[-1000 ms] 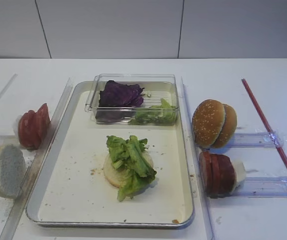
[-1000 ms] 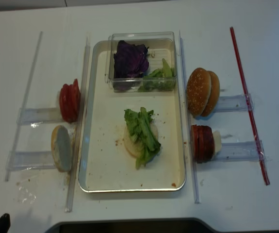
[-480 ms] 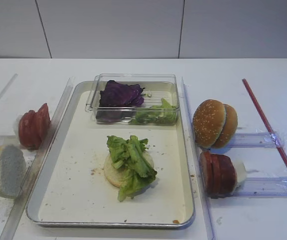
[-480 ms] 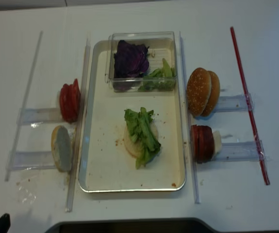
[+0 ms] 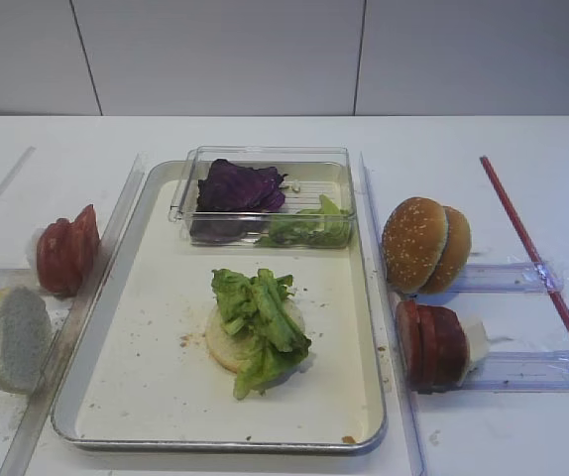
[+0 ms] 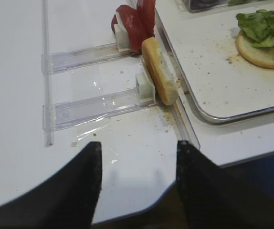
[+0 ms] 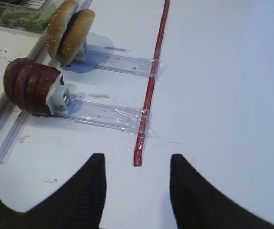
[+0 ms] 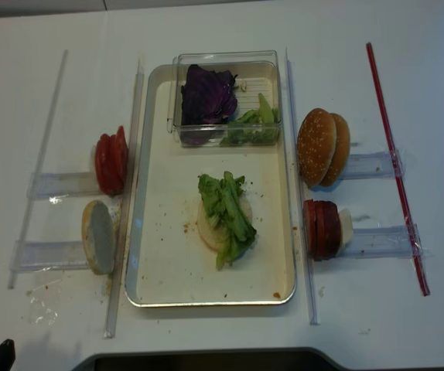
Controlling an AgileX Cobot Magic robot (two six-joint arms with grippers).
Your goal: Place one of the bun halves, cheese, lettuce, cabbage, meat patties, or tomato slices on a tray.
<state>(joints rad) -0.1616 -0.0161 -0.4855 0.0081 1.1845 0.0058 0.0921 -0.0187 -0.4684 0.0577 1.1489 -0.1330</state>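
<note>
Pincers come first, nearest the cameras: the right pincer [image 7: 137, 191] hangs over bare white surface [image 7: 223, 71] with its two dark fingers spread apart and nothing between them, and the left pincer [image 6: 137, 186] likewise stands open and empty.

Just beyond the right one stand the meat patties [image 7: 29, 86] on edge in a clear holder, its small white plastic stopper touching their near face. A patty looks like the next layer, so the reach should come in across the stack, close on the outermost disc alone, and lift clear before swinging left. A red strip [image 7: 151, 81] lies across the outer ends of the clear holders.

On the tray [image 5: 156, 397], a bun half [image 5: 223, 342] lies flat with lettuce [image 5: 260, 317] heaped on it; the patty should land squarely on the leaves.

Sesame bun halves [image 5: 425, 245] stand beyond the patties. At the left, tomato slices [image 5: 64, 253] and another bun half [image 5: 12, 337] sit in holders. Farthest, a clear box [image 5: 339, 164] holds purple cabbage [image 5: 237, 186] and more greens.
</note>
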